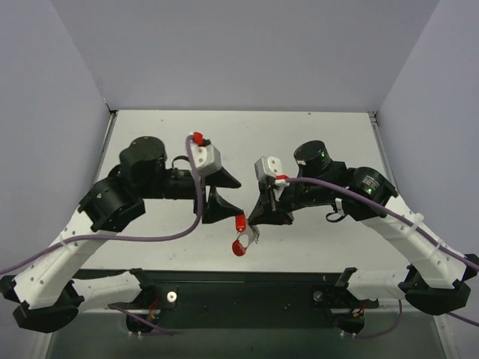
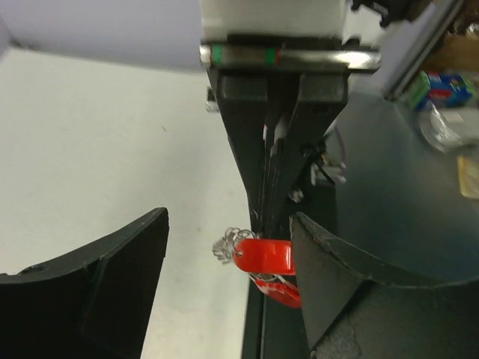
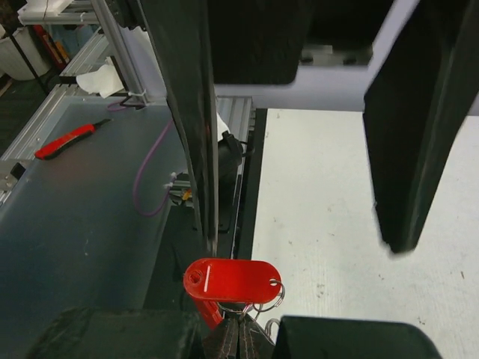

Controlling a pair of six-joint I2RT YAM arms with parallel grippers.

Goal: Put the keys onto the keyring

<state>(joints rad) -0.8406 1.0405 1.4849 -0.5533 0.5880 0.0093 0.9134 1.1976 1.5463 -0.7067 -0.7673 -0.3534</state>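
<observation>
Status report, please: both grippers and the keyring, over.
Left gripper open, one jaw tip close to the red tag. Right gripper shut on the keyring, tag attached. Nothing blocking in view.

The white table [image 1: 314, 134] is stretching back from the black rail [image 1: 247, 290] at its near edge, grey walls [image 1: 239, 52] closing its other sides. The left arm base [image 1: 41, 307] and right arm base [image 1: 438, 293] are sitting at the rail's ends; faint specks [image 3: 322, 286] are dotting the white beside it.
</observation>
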